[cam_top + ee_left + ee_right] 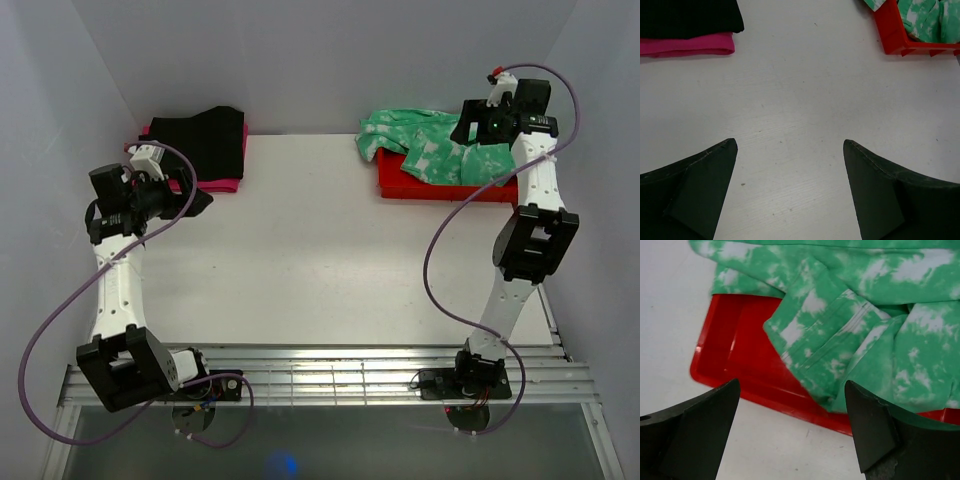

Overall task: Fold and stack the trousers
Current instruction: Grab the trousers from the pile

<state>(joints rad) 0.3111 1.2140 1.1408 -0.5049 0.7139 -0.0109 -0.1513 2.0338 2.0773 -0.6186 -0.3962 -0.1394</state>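
The trousers [430,145] are bunched in the red tray [440,190], long axis left-right, one end draped over its left rim. Left gripper [790,145] and right gripper [791,387] are released.

We see the trousers [855,335] only in part: the right wrist view cuts them off at its top and right edges, and their crumpled folds hide much of the red tray [740,355]. The black garment [685,17] covers all but an edge of the pink garment [685,46], and the left wrist view crops both.

Crumpled trousers [850,340] in red tray [745,360]
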